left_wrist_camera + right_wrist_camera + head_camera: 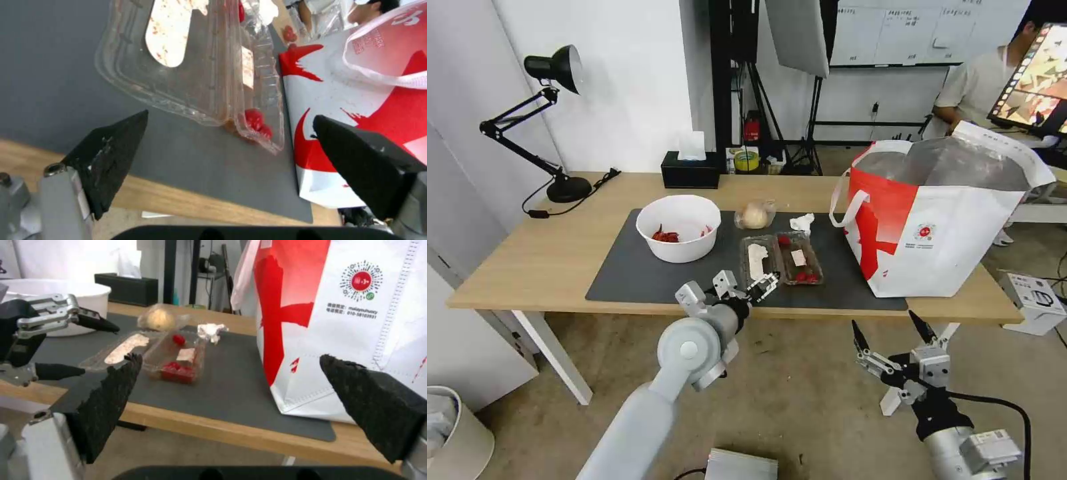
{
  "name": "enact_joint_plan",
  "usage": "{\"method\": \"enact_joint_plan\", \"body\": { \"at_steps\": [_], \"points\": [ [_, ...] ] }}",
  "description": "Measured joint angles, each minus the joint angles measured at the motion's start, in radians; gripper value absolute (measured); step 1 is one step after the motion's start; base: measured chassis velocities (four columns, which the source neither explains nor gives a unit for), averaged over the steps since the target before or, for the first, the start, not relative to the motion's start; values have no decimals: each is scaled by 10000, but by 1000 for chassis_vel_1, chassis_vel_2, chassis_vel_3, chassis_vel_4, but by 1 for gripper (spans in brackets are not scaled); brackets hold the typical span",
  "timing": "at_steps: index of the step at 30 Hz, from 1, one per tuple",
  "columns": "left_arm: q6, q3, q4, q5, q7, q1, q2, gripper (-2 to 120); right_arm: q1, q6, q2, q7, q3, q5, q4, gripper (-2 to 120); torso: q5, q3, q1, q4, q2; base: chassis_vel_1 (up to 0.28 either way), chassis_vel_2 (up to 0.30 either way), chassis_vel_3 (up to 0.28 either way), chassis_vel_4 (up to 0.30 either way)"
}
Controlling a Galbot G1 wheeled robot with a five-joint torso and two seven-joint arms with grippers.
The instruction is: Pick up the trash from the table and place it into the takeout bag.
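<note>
Left pincer (pixel 762 287) spread wide at the near edge of the surface (pixel 527 260), empty, tips just short of the clear clamshell box (pixel 782 259) and touching nothing. Box lying open on the dark mat (pixel 647 273), red bits in its right half. At 10 o'clock from the box, white bowl (pixel 678 227) with red scraps; at 12 o'clock, bagged bun (pixel 755 215) and crumpled tissue (pixel 802 222). At 3 o'clock, takeout bag (pixel 940 220) upright on the surface, mouth open. Right pincer (pixel 894 330) also gaping, empty, hanging above and in front of the surface edge, at 6 o'clock from the bag.
</note>
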Motion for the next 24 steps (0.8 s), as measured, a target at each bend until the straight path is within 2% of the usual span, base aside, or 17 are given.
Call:
{"method": "enact_joint_plan", "body": {
  "at_steps": [2,5,24],
  "points": [
    [-6,99,283,-18,-482,-251,-246,100,-36,20,110,-6,-11,-120,-15,100,0,0,0,0,0,0,0,0,0],
    [-5,177,404,-14,-625,-299,-396,100,-91,24,81,-7,1,-145,9,100,0,0,-1,0,0,0,0,0,0],
    [-69,368,915,-8,-919,-658,-895,100,-313,50,64,23,80,-141,168,100,1,-2,-2,4,2,0,0,0,0]
  ]
}}
